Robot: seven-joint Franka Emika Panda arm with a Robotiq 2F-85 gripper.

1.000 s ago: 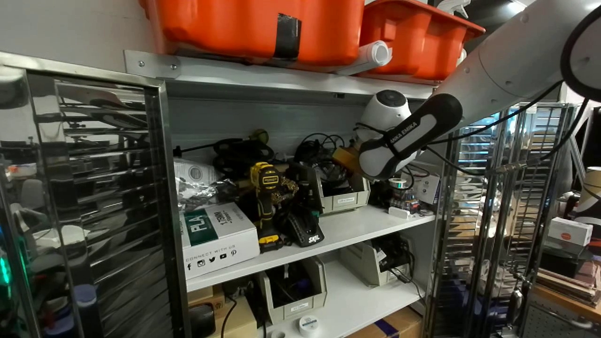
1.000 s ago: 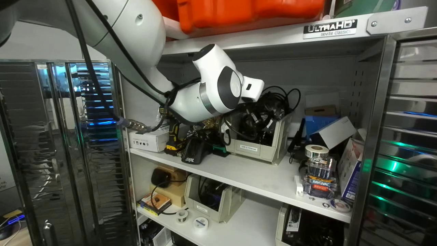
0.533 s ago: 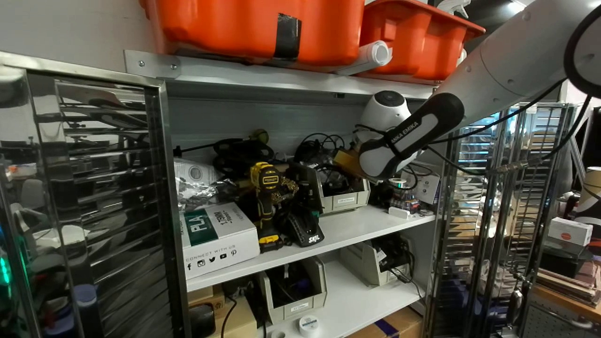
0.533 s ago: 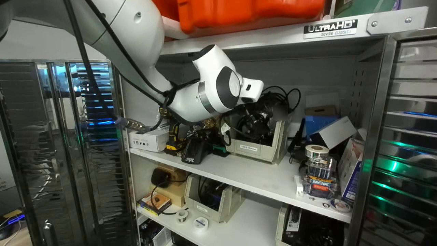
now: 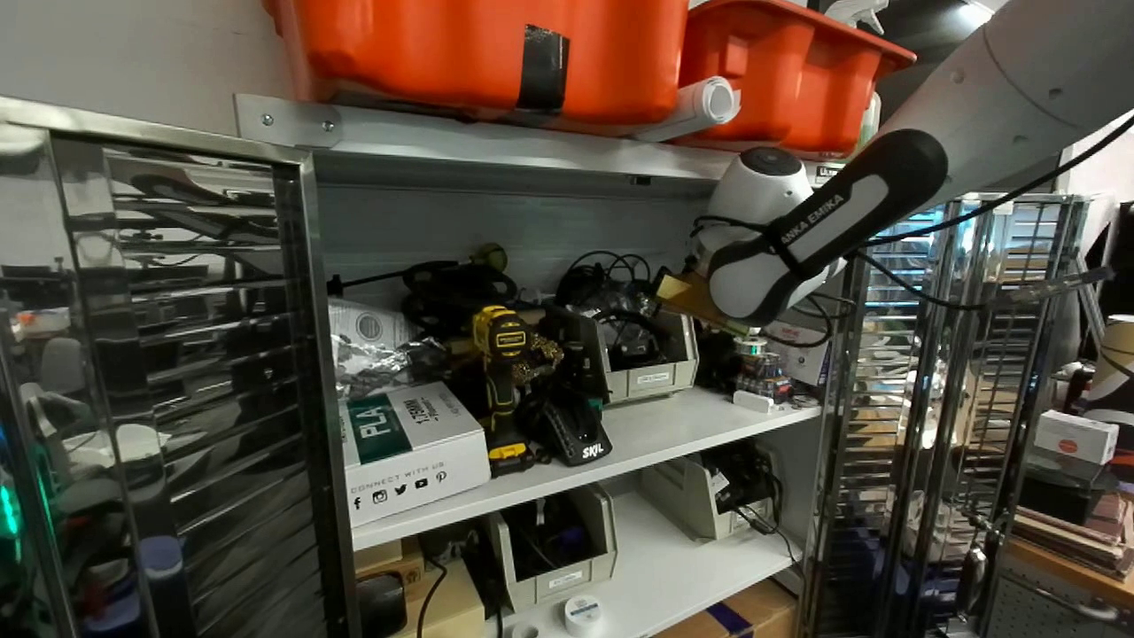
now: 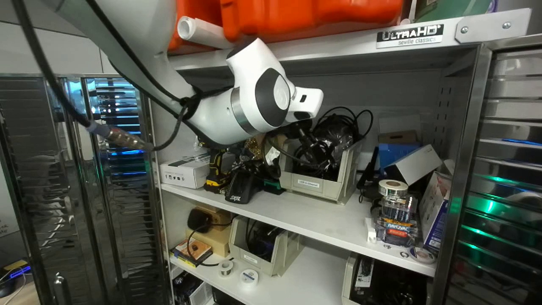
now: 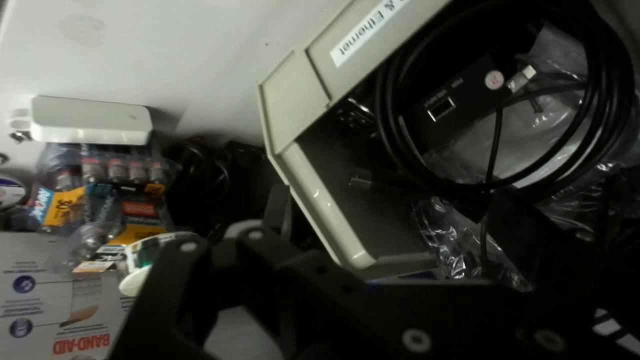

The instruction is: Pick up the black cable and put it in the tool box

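The pincer (image 7: 393, 206) is spread, its fingers (image 7: 277, 207) well apart with a rim of the tool box (image 7: 326, 207), a light-grey bin with an "Ethernet" label, showing between them; the black cable (image 7: 465, 188) lies inside this bin as a loose coil, framing a black device (image 7: 470, 92) and some clear plastic (image 7: 525, 135); one finger overlaps the coil's edge in the wrist view, and whether they touch I cannot tell. In both exterior views the tool box stands on the cabinet shelf; a yellow-and-black power tool (image 5: 502, 381) stands upright near it, a SKIL-marked item (image 5: 574, 430) between the two.
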